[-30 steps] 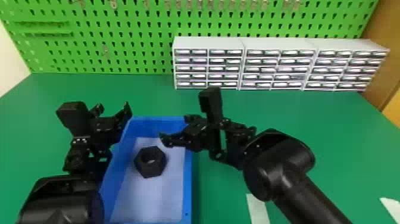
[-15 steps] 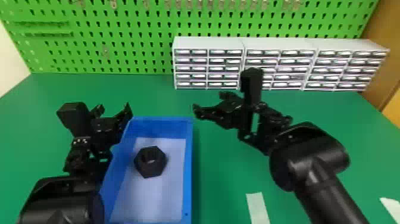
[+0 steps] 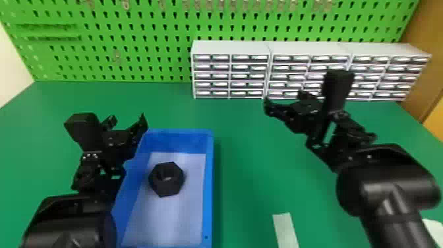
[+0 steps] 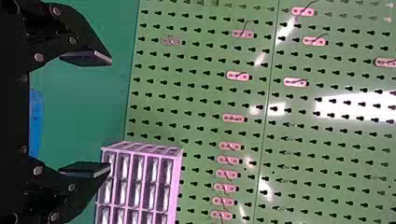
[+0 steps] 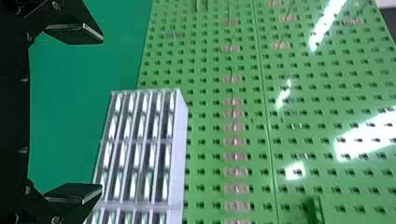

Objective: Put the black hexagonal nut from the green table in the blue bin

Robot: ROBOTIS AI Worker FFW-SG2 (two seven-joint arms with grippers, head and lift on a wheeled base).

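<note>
We are pulling our spread, empty right gripper [image 5: 102, 114] away from the blue bin [image 3: 208, 184], where the black hexagonal nut [image 3: 162, 189] is lying, apparently delivered.

Blue bin [image 3: 208, 198], head view: near end cut off by bottom edge; left wall partly hidden behind left arm [image 3: 75, 221]. Pale strip [image 3: 285, 231], right of bin: near end cut off. Drawers [image 3: 211, 76], beyond bin: contents too small to tell. Pegboard [image 3: 132, 29], beyond bin: top cut off
</note>
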